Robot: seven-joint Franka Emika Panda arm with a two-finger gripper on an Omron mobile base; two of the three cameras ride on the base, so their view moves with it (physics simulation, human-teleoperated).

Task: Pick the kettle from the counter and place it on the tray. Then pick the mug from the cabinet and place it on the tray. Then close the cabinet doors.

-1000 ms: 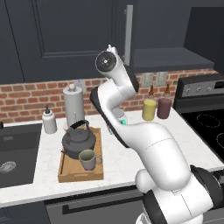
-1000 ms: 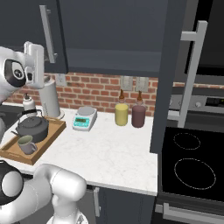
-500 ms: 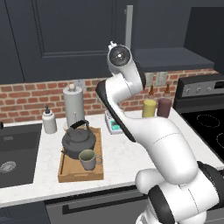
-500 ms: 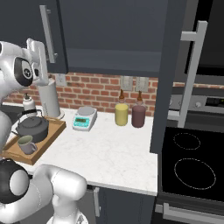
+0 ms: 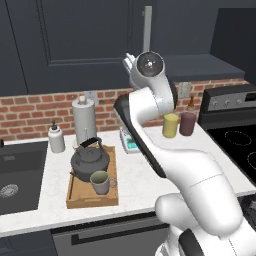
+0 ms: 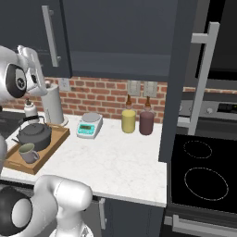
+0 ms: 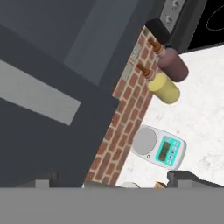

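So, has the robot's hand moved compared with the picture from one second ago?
Yes. In the left base view the gripper has swung right and slightly up, from the right of the silver canister toward the vertical door handle. The kettle stayed put.

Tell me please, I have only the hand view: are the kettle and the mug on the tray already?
Observer: Yes. The kettle stands at the back of the tray, and the mug stands in front of it.
Operator: Is the right cabinet door shut?
Observer: No. The right door stands open, swung out over the counter.
Operator: And the left one?
Observer: The left door looks shut, flat against the cabinet.
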